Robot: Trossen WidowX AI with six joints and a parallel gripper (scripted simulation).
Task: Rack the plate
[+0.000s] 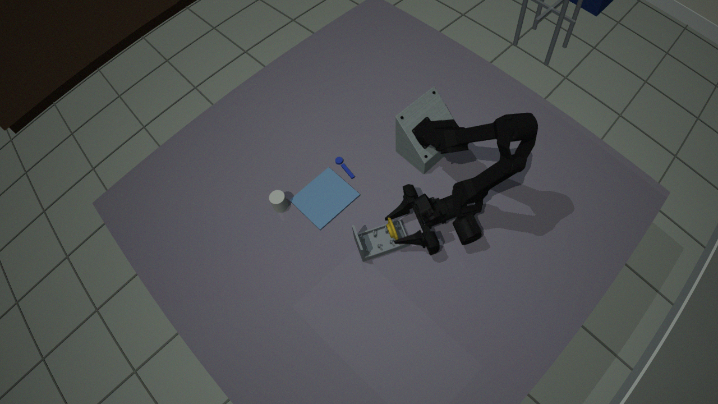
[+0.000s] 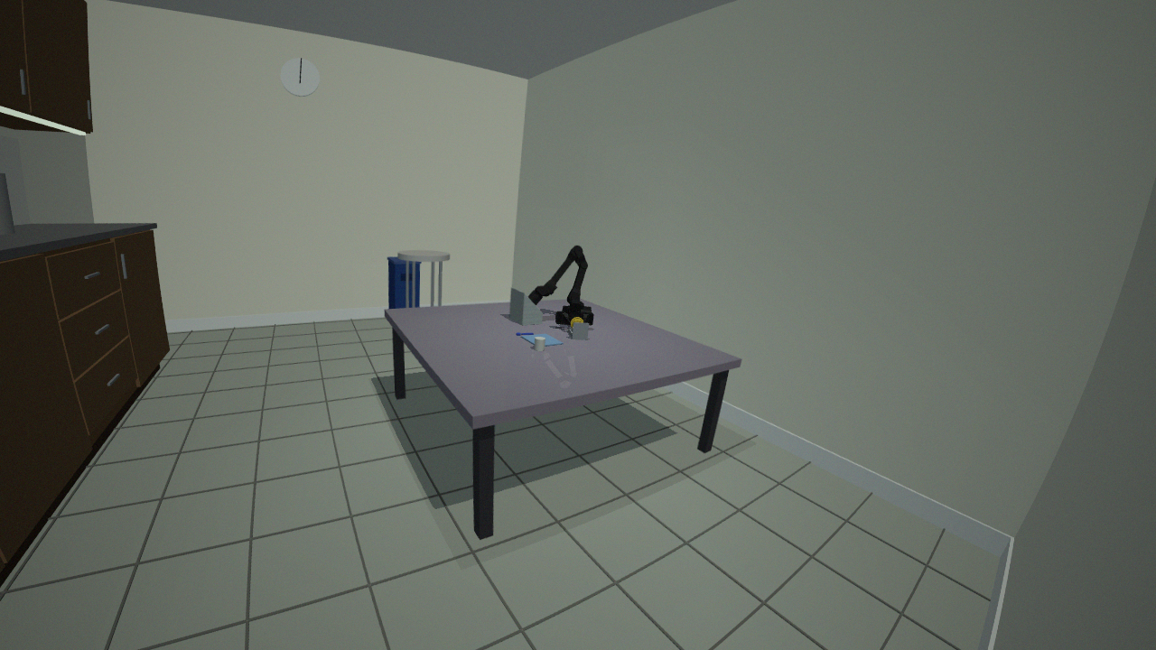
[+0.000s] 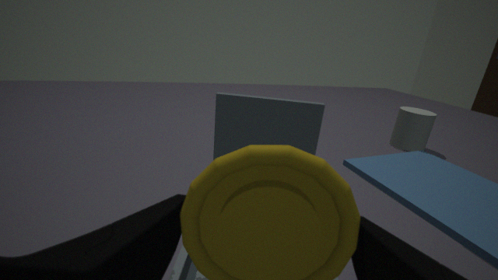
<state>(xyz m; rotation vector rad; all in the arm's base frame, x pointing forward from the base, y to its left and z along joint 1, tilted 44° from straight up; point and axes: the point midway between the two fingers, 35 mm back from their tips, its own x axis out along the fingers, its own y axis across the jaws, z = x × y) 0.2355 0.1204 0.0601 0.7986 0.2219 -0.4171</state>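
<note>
The yellow plate [image 1: 392,228] [image 2: 576,321] [image 3: 270,233] stands upright, with its broad face toward the wrist camera. My gripper [image 1: 391,230] [image 3: 268,215] is shut on the plate, one finger at each side edge. The grey dish rack [image 1: 364,246] [image 2: 579,332] [image 3: 268,124] has a tall end wall at its far end and several small pegs on its base. The plate is at the rack's end nearer the arm, away from that tall wall. The plate's lower edge is hidden, so I cannot tell whether it sits between the rails.
A flat blue board [image 1: 325,198] [image 3: 436,187] lies near the rack. A white cup [image 1: 277,200] [image 2: 539,343] [image 3: 413,128] stands beyond it, and a small blue spoon-like object [image 1: 347,171] lies beside it. The arm's grey wedge-shaped mount [image 1: 409,140] stands behind them.
</note>
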